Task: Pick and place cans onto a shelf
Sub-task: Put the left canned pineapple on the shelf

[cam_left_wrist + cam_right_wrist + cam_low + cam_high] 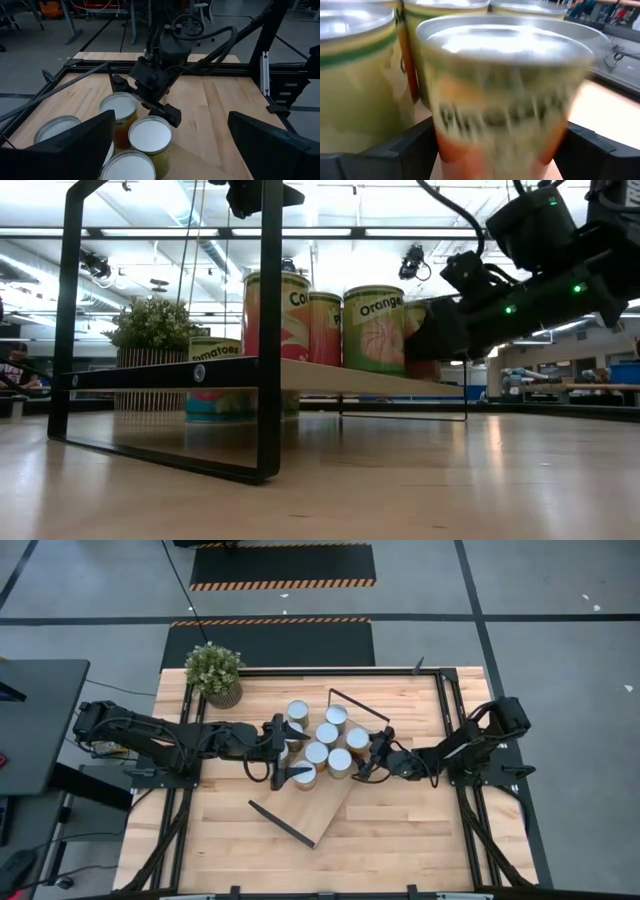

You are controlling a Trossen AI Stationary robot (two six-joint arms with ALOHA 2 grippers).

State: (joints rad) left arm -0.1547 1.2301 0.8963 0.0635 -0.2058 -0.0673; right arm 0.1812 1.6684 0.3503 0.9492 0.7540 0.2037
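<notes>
The shelf (pixel 332 810), a light-wood board with black wire ends, lies slantwise mid-table. Several silver-topped cans (pixel 326 733) stand on their bases on it. At least two more cans seem to stand on the tabletop beside it. My right gripper (pixel 372 753) is low at the group's right side. Its fingers are open on either side of one can (pixel 500 95), which stands upright on the board (pixel 118 106). My left gripper (pixel 285 750) hovers wide open above the left part of the group (pixel 170 145) and holds nothing. My right gripper comes at the can about level from the table's right. Its fingers (pixel 415 145) stand close beside the can's lower wall (pixel 450 140). I cannot tell whether they touch it.
A potted plant (pixel 215 672) stands at the table's far left corner. The shelf's wire ends (pixel 357 705) (pixel 282 822) stick out past the board. Black frame rails (pixel 452 710) run along the table's edges. Bare tabletop (pixel 400 840) lies toward the near edge.
</notes>
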